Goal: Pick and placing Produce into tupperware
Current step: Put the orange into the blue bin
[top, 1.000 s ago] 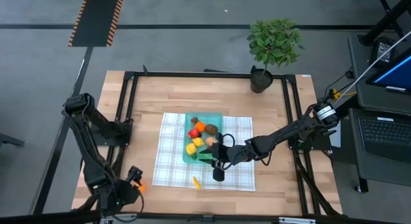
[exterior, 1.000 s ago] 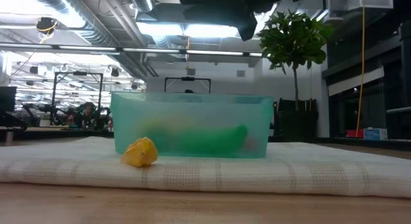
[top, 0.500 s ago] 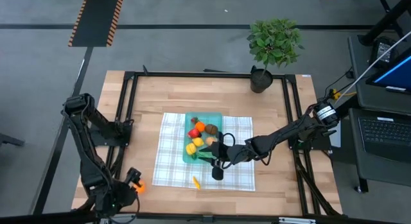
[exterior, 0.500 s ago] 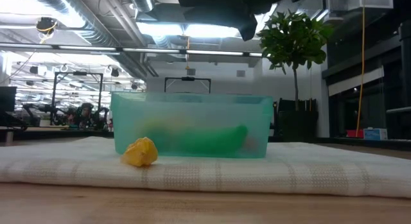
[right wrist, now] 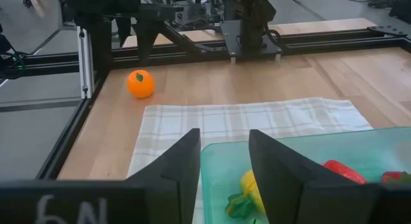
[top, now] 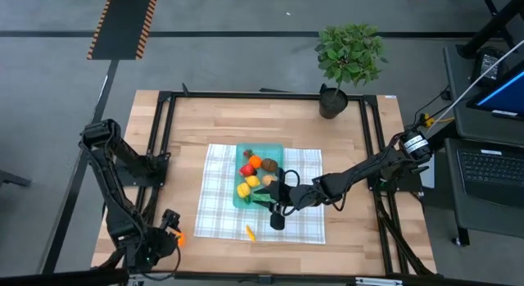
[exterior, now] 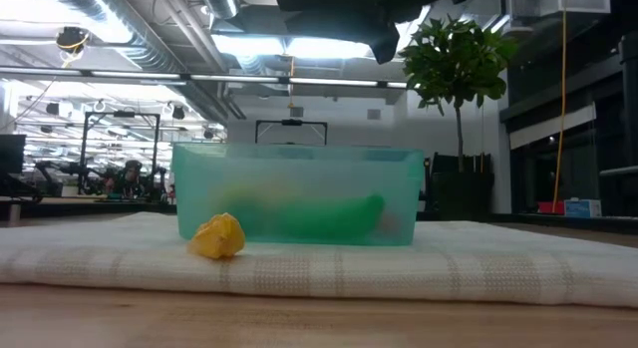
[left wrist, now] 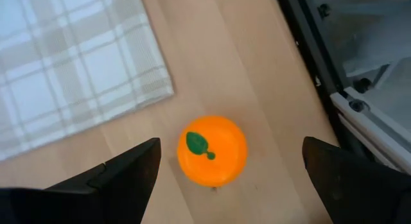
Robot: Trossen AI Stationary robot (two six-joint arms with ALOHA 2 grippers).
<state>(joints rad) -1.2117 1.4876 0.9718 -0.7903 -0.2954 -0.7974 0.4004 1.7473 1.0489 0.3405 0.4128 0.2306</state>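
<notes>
The teal tupperware (top: pixel 260 149) stands on the checked cloth (top: pixel 217 206) and holds several produce pieces: red, orange, brown, yellow and green. It also shows in the low view (exterior: pixel 299 193). A yellow piece (top: pixel 250 232) lies on the cloth near it, seen in the low view (exterior: pixel 217 236) too. An orange fruit (left wrist: pixel 212 150) rests on the wood by the cloth's near left corner. My left gripper (left wrist: pixel 225 179) is open, one finger on either side of the orange fruit, apart from it. My right gripper (right wrist: pixel 225 172) is open and empty above the tupperware's near right part.
A potted plant (top: pixel 350 56) stands at the table's far right. Black frame rails (top: pixel 164 138) run along the table's edges. Bare wood lies left of and beyond the cloth.
</notes>
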